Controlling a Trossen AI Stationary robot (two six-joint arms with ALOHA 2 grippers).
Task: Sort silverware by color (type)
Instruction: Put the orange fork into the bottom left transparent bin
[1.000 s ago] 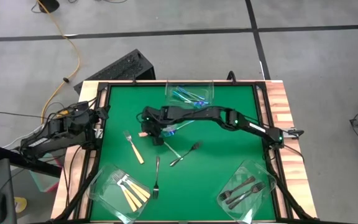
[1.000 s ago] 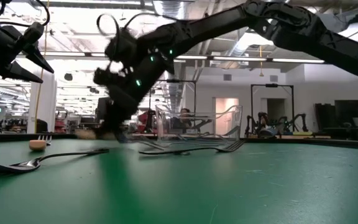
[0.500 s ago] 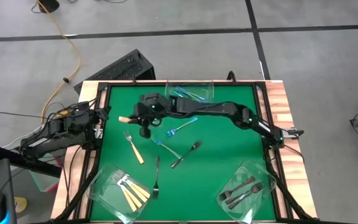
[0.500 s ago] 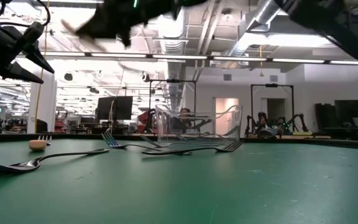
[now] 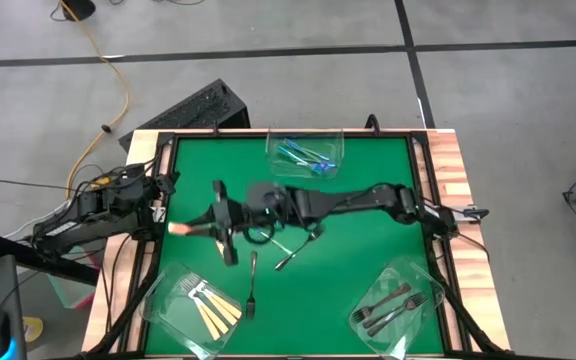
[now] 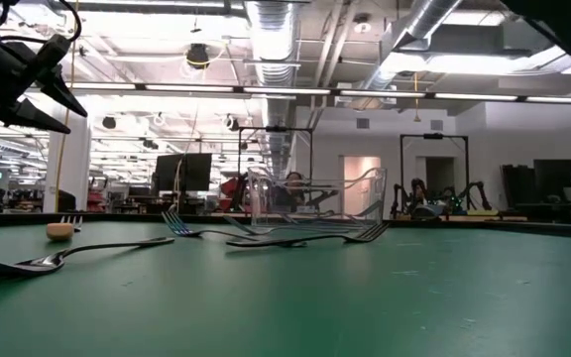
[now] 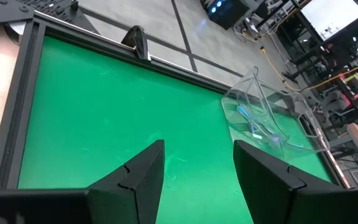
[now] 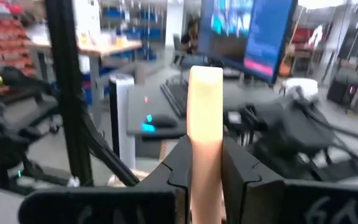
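Observation:
My right gripper (image 5: 200,224) hangs high over the mat's left half, shut on a tan-handled fork (image 5: 181,228) whose handle (image 8: 205,106) sticks out ahead of the fingers. My left gripper (image 7: 197,177) waits open at the table's left edge. The far tub (image 5: 305,153) holds blue forks, the near-left tub (image 5: 196,305) tan ones and the near-right tub (image 5: 393,305) dark ones. Two dark forks (image 5: 252,285) (image 5: 298,250) lie flat on the mat. In the low view another tan fork (image 6: 59,230) lies on the mat. My right gripper pinches the fork's tan handle (image 8: 205,162) between its two fingers (image 8: 180,165). The handle lies along the fingers and its free end (image 8: 205,78) reaches past their tips. The fingers are level, pointing toward the table's left edge. The fork is lifted clear of the mat, and its tines are hidden.
The green mat (image 5: 368,230) is framed by a black rail and wooden side strips (image 5: 458,190). My right arm (image 5: 348,200) stretches across the middle of the table above the loose forks. A large black box stands on the floor beyond the far edge.
My right gripper has risen from the mat's middle with the tan-handled fork, out of the top of the low view. It has tipped from pointing down to level, then swung toward the table's left and near edges. The loose forks on the mat lie where they were.

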